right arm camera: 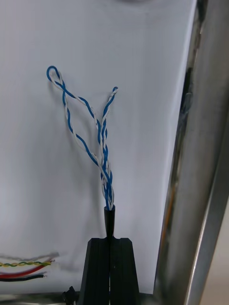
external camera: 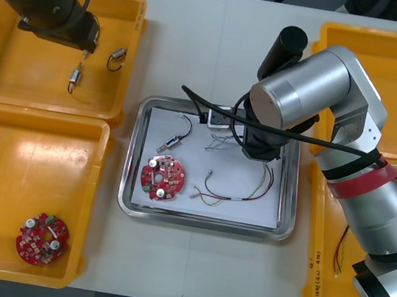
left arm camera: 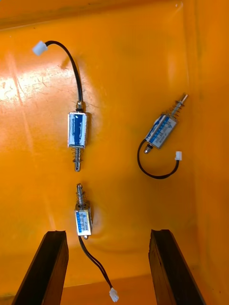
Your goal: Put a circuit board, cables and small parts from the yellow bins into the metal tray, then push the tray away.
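Right gripper (right arm camera: 110,245): fingers (right arm camera: 98,271) pressed together, pinching end of blue and white cable (right arm camera: 102,143). Cable runs straight out from fingertips, lies on white floor of metal tray (external camera: 127,183), near tray wall. Red and yellow cable (right arm camera: 26,263) beside fingers. Red circuit board (external camera: 162,178) also in tray.

Left gripper (left arm camera: 107,257): fingers (left arm camera: 43,267) wide apart, holding nothing, over far left yellow bin (external camera: 16,69). Nearest small metal part (left arm camera: 82,221) lies between fingers, just past tips. Two other metal parts (left arm camera: 77,131) farther out. Second circuit board (external camera: 41,239) in near left bin (external camera: 3,157).
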